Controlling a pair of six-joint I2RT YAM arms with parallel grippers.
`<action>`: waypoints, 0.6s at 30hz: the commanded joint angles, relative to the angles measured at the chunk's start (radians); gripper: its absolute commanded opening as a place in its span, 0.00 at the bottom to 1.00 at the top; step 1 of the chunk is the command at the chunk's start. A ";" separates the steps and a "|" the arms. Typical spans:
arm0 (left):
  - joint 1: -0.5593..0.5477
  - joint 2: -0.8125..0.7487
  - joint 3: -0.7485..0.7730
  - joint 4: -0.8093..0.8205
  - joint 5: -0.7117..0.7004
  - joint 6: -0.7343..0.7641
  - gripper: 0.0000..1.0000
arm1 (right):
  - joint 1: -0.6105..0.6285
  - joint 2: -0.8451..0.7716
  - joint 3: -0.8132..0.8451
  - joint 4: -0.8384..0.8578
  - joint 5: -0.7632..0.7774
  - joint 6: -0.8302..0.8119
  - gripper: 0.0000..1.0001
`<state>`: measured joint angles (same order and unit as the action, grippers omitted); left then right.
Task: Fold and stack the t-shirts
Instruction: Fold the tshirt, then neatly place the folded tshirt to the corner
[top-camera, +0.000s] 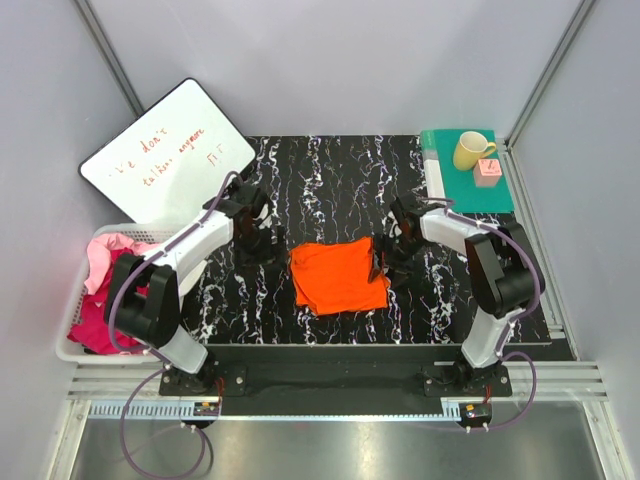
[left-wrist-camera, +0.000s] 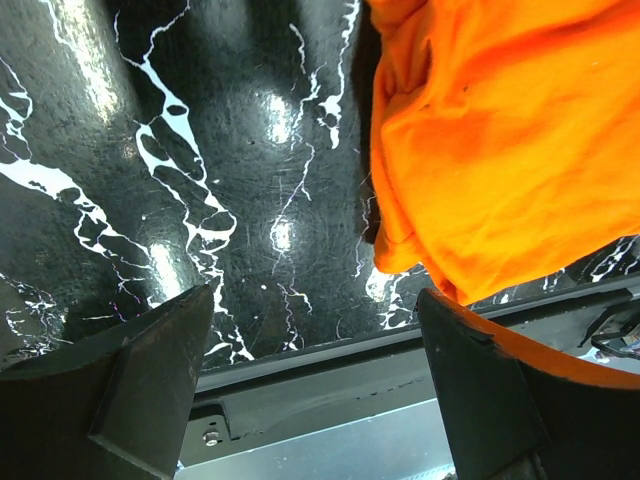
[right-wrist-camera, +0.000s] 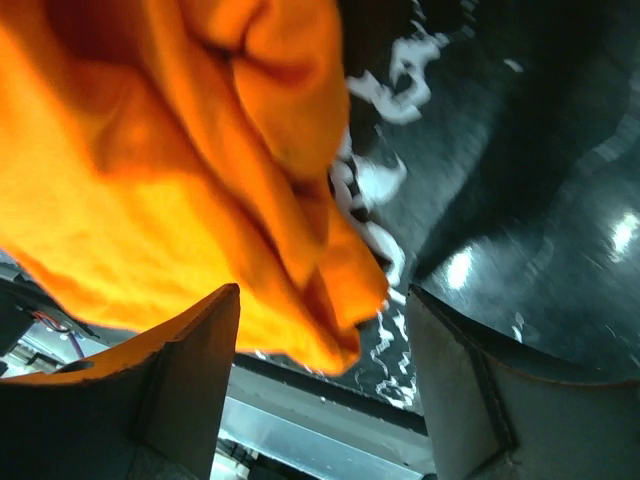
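Observation:
An orange t-shirt (top-camera: 338, 275) lies partly folded and rumpled on the black marbled table (top-camera: 330, 180). My left gripper (top-camera: 255, 245) hovers low just off its left edge. In the left wrist view the gripper (left-wrist-camera: 315, 370) is open with nothing between its fingers, and the orange shirt (left-wrist-camera: 500, 140) lies beside the right finger (left-wrist-camera: 500, 400). My right gripper (top-camera: 385, 262) sits at the shirt's right edge. In the right wrist view its jaws (right-wrist-camera: 325, 390) stand apart around a hanging fold of the orange shirt (right-wrist-camera: 170, 170), not pinching it. A pale pink t-shirt (top-camera: 110, 255) and a magenta one (top-camera: 95, 320) lie crumpled in the basket.
A white basket (top-camera: 66, 345) stands left of the table. A whiteboard (top-camera: 165, 160) with red writing leans at the back left. At the back right a teal mat (top-camera: 470, 190) carries a yellow mug (top-camera: 472, 150) and a small pink block (top-camera: 488, 173).

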<state>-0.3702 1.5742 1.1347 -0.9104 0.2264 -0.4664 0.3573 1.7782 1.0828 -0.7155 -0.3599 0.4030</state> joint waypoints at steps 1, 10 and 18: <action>0.004 -0.033 -0.016 0.022 -0.019 0.017 0.87 | 0.029 0.092 0.040 0.044 -0.025 0.017 0.68; 0.004 -0.046 -0.023 0.022 -0.032 0.014 0.87 | 0.034 0.121 0.026 0.036 0.044 0.002 0.00; 0.004 -0.046 -0.021 0.021 -0.032 0.017 0.87 | 0.031 0.112 -0.046 -0.004 0.197 -0.033 0.00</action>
<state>-0.3702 1.5700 1.1160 -0.9058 0.2115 -0.4660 0.3817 1.8774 1.1141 -0.7040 -0.4015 0.4225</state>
